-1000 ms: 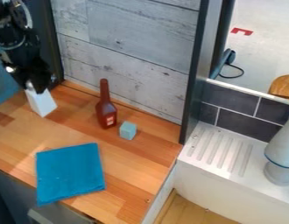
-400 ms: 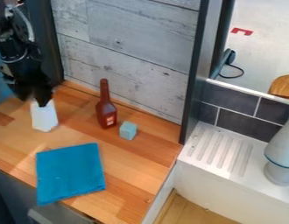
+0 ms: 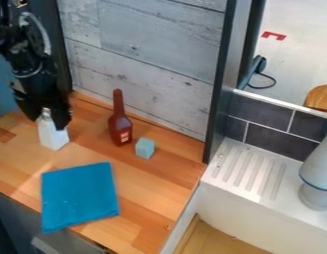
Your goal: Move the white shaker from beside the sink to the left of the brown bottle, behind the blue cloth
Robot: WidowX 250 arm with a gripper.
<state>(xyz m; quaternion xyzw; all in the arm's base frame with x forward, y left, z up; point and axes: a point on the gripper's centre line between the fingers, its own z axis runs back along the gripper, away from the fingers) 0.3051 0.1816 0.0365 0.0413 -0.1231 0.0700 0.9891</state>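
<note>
1. One gripper (image 3: 48, 121) hangs at the upper left of the view, right at the top of the white bottle (image 3: 53, 138) – whether it is wide, narrow or clamped on the bottle, I cannot tell.
2. The white bottle is roughly upright, at the left part of the wooden counter (image 3: 149, 193), its lower half in plain sight below the gripper.
3. To its right stands a brown bottle (image 3: 120, 129) with a long neck, well apart from it and near the plank wall (image 3: 139, 59).
4. A pale blue block (image 3: 145, 148) sits just beside the brown bottle, on its right.
5. Nearer the front edge lies a blue cloth (image 3: 79, 196), spread flat – below the white bottle in the view.
6. Past the counter's right side is a white sink (image 3: 259, 218) with a ridged top.
</note>
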